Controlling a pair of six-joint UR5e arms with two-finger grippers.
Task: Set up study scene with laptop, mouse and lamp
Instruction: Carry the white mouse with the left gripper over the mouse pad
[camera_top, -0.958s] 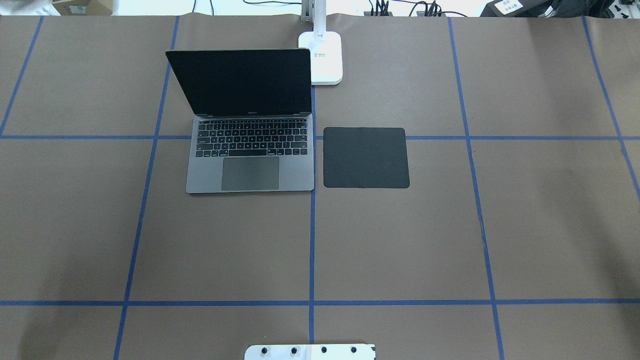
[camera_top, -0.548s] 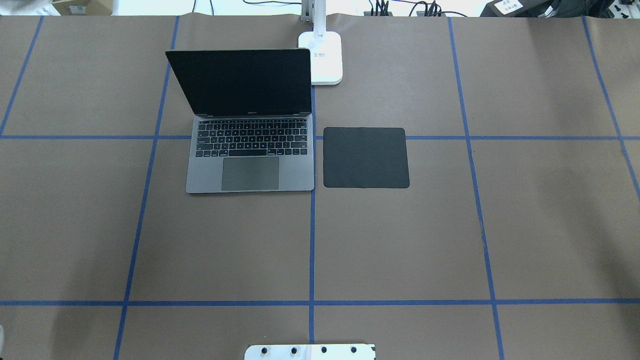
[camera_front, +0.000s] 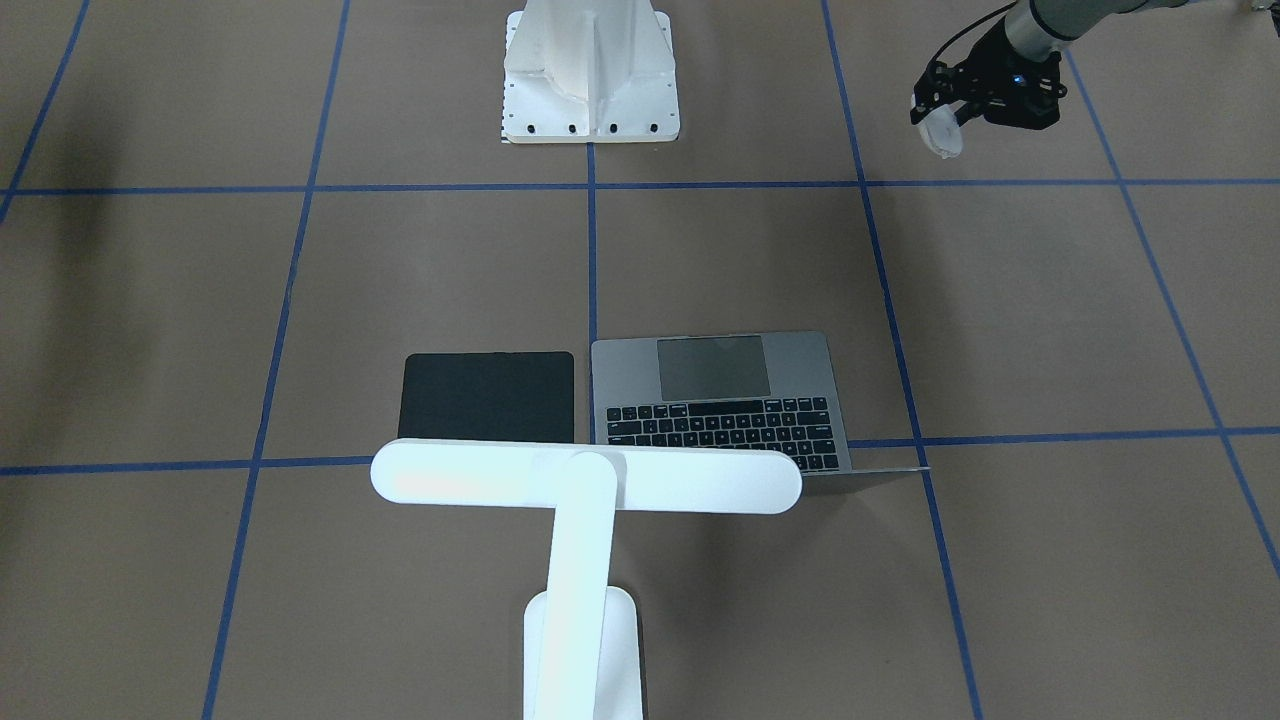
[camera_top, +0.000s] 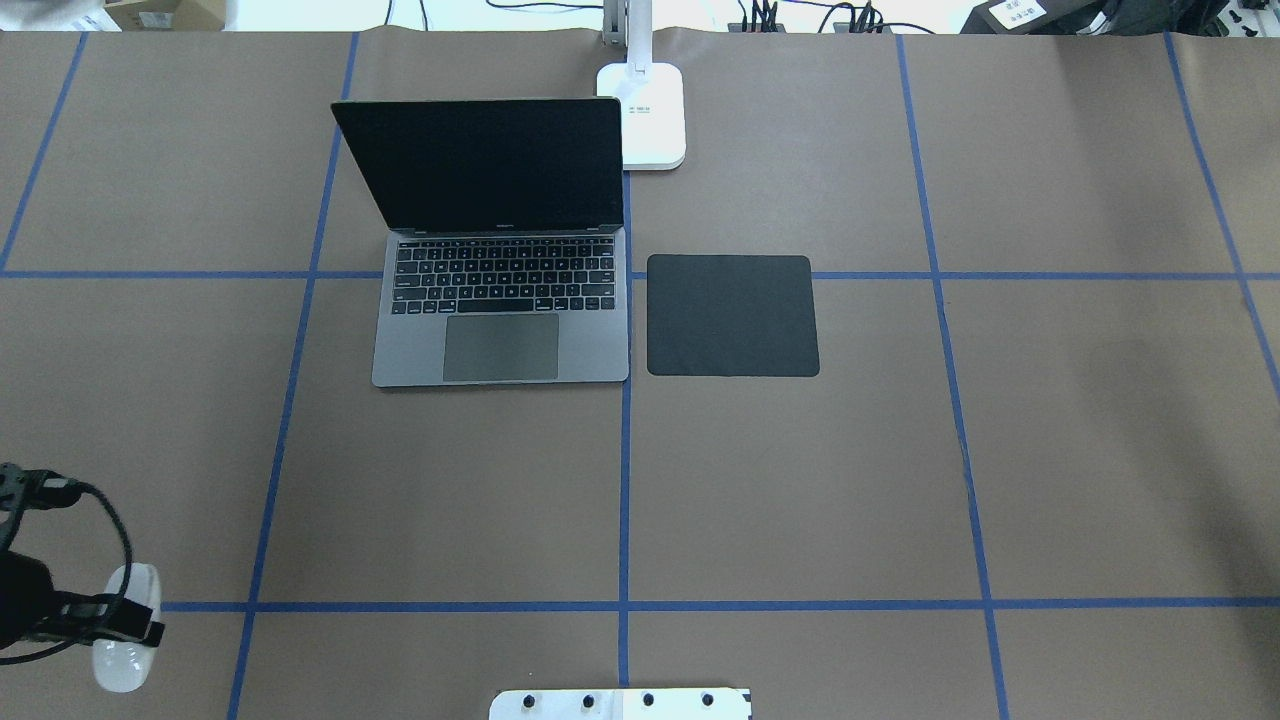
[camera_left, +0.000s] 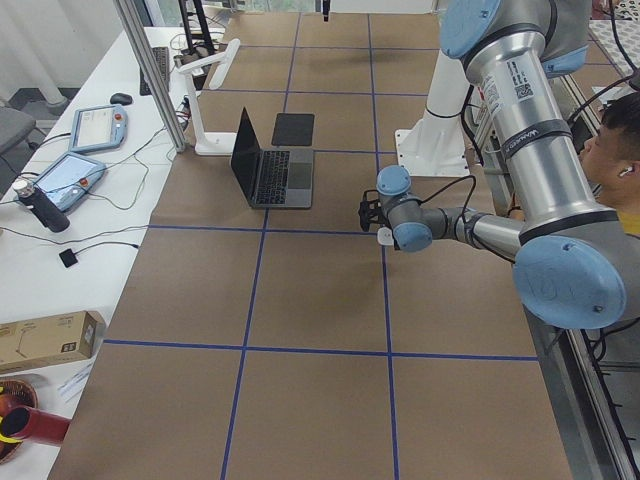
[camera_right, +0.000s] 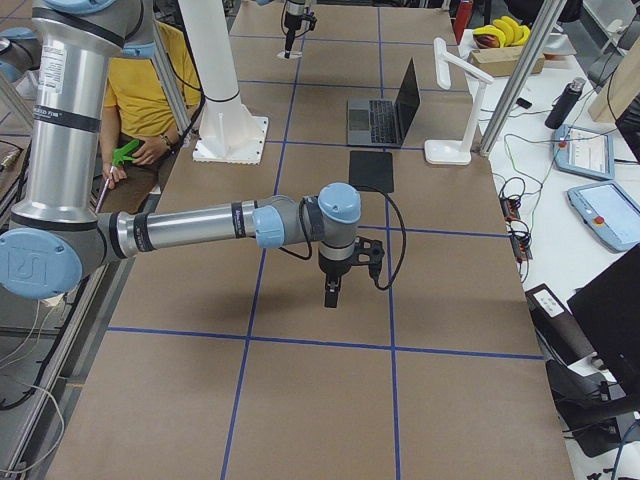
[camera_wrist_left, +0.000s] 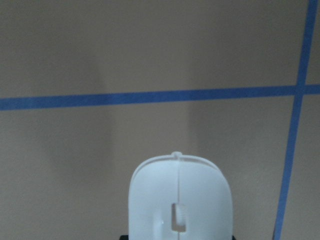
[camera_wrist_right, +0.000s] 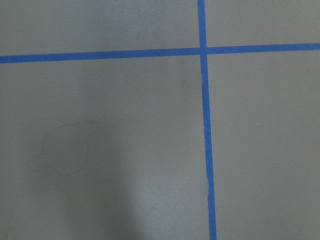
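The open space-grey laptop (camera_top: 500, 340) stands left of centre at the back, right of centre in the front view (camera_front: 720, 385). The white T-shaped lamp (camera_front: 585, 478) stands behind it, its base (camera_top: 655, 115) by the screen's right corner. My left gripper (camera_top: 128, 618) is shut on the white mouse (camera_top: 120, 665) and holds it above the table at the near left. They also show in the front view, the gripper (camera_front: 945, 110) and the mouse (camera_front: 943, 138). The left wrist view shows the mouse (camera_wrist_left: 180, 200) over brown paper. My right gripper (camera_right: 330, 290) hangs over the right half; it is open.
A plain black square pad (camera_top: 732, 315) lies right of the laptop. The white bolted pedestal (camera_front: 590, 70) stands at the near middle edge. Blue tape lines (camera_top: 622, 500) grid the brown paper. A person (camera_right: 150, 110) sits behind the robot. A bench with tablets (camera_left: 80, 150) runs along the far side.
My left gripper with the white mouse has come into the overhead view at the lower left corner. The laptop, pad and lamp have not moved.
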